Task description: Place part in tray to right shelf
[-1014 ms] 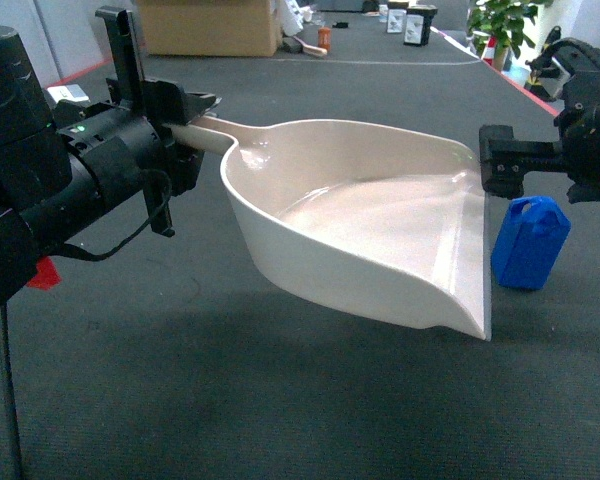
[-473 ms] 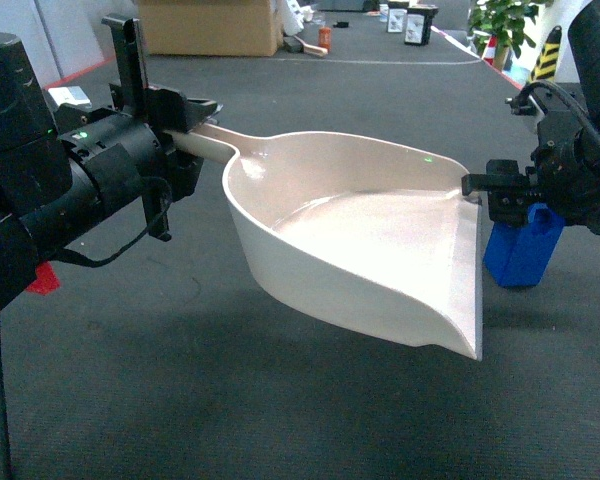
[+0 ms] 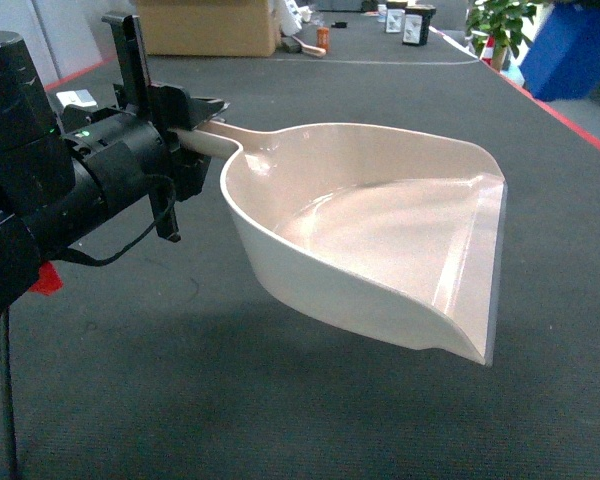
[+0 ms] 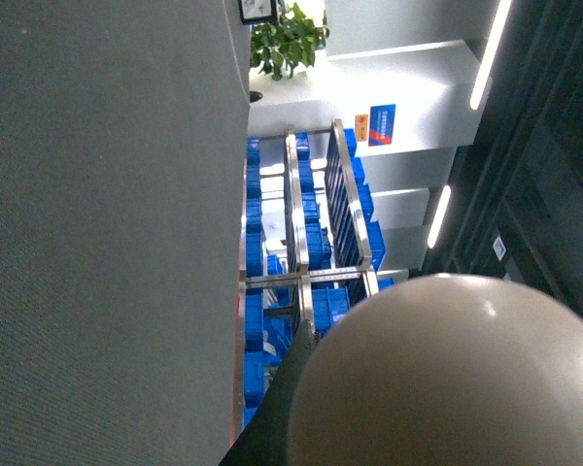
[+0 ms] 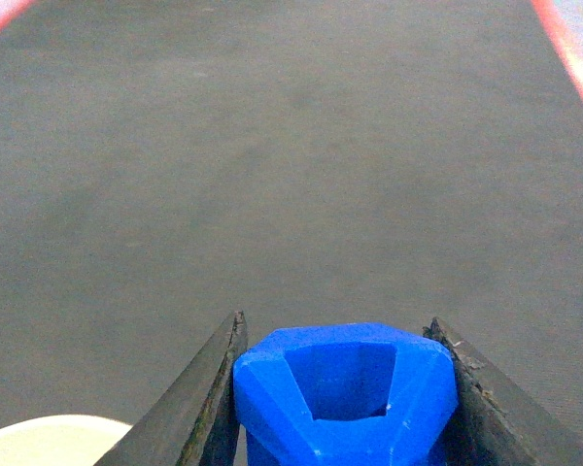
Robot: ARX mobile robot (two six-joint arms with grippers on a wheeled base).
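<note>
A: Right gripper (image 5: 336, 330), what of it?

B: Was clamped on the part (image 5: 345, 388), one dark finger (image 5: 199, 398) pressed to each side of the blue block. Held it off the grey carpet (image 5: 291, 146), hollow face turned toward the right wrist camera.

A: And seen from the head?

B: Showed only as a blue blur (image 3: 572, 48) in the top right corner, too soft to say more. Could not make out the claw itself there.

A: Left gripper (image 3: 195, 125)?

B: Was closed round the long handle of the tray (image 3: 280, 250). Kept the cream scoop up in the air, handle to the left, wide straight lip to the right and tipped a little downward. Held nothing inside the bowl.

A: Part and tray touching?

B: Looked apart. Caught just a sliver of cream rim (image 5: 39, 442) at the bottom left of the right wrist view, below and left of the block.

A: Right shelf?

B: Turned up in the left wrist view only, lying sideways in that picture: right shelf (image 4: 296, 214) of steel rails, stacked with blue crates (image 4: 257, 243), past the tray's rounded shell (image 4: 447, 379).

A: Anything else?

B: Cardboard box (image 3: 210, 25) and potted plant (image 3: 500, 25) along the far edge of the carpet.
</note>
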